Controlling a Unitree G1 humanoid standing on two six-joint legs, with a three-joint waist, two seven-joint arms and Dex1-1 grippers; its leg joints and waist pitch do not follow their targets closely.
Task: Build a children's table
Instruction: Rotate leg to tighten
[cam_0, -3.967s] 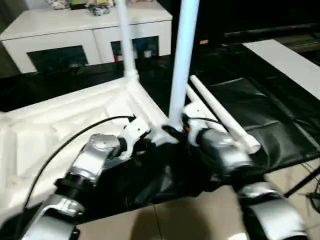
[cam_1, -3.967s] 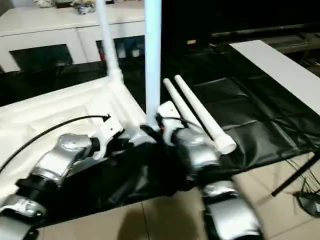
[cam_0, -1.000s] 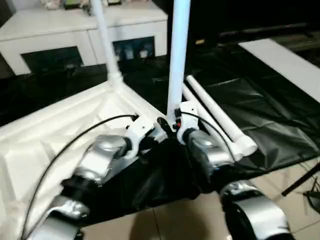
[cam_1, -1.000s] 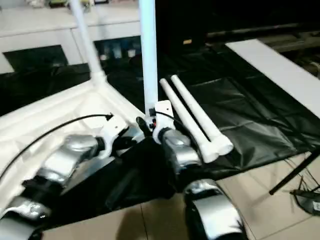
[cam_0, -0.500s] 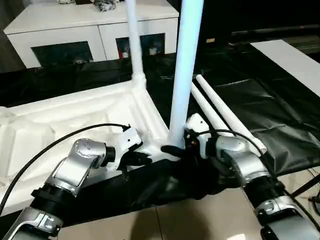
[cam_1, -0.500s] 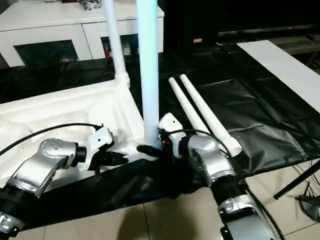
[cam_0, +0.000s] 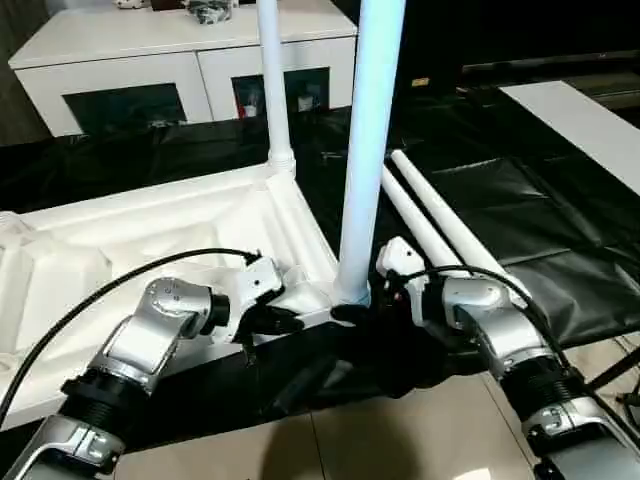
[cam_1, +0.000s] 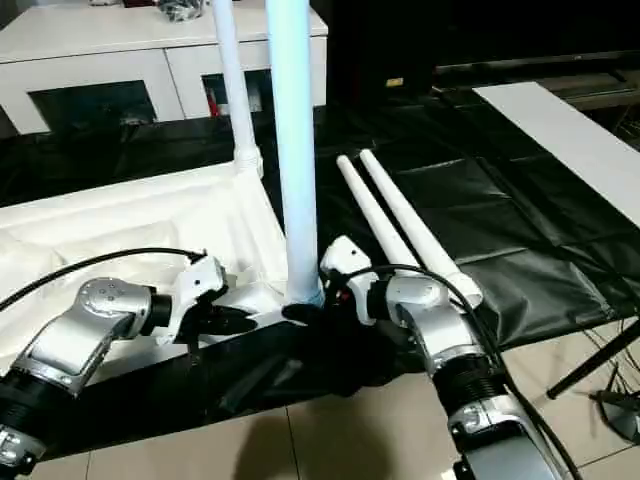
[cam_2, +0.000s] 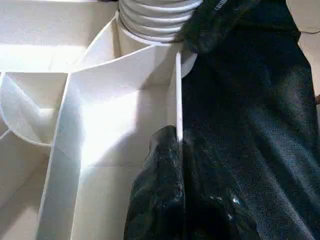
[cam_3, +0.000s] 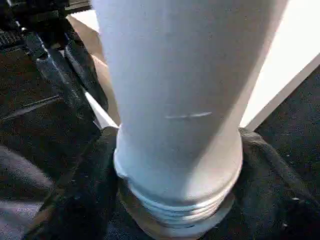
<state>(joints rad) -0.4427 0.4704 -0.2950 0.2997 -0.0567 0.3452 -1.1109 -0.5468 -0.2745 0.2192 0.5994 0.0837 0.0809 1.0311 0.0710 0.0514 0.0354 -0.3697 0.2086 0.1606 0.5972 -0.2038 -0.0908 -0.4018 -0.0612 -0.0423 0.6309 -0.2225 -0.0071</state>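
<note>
The white tabletop (cam_0: 150, 230) lies upside down on a black sheet. One white leg (cam_0: 272, 90) stands upright in its far corner socket. A second leg (cam_0: 368, 150) stands in the near corner socket. My right gripper (cam_0: 352, 312) reaches in from the right and is shut on this leg's threaded base (cam_3: 175, 150), one finger (cam_3: 100, 165) on each side. My left gripper (cam_0: 285, 322) is shut on the thin near rim (cam_2: 178, 90) of the tabletop, just left of that socket. Two loose legs (cam_0: 450, 230) lie side by side on the sheet to the right.
A white cabinet (cam_0: 150, 60) with glass doors stands behind the tabletop. A white board (cam_0: 590, 120) lies at the far right. The black sheet (cam_0: 520, 210) ends at a tiled floor (cam_0: 400, 430) near me. A thin dark stand leg (cam_0: 620, 365) crosses the right edge.
My head view has shifted. My right gripper has closed in on the base of the near leg. My left gripper has kept its hold on the rim.
</note>
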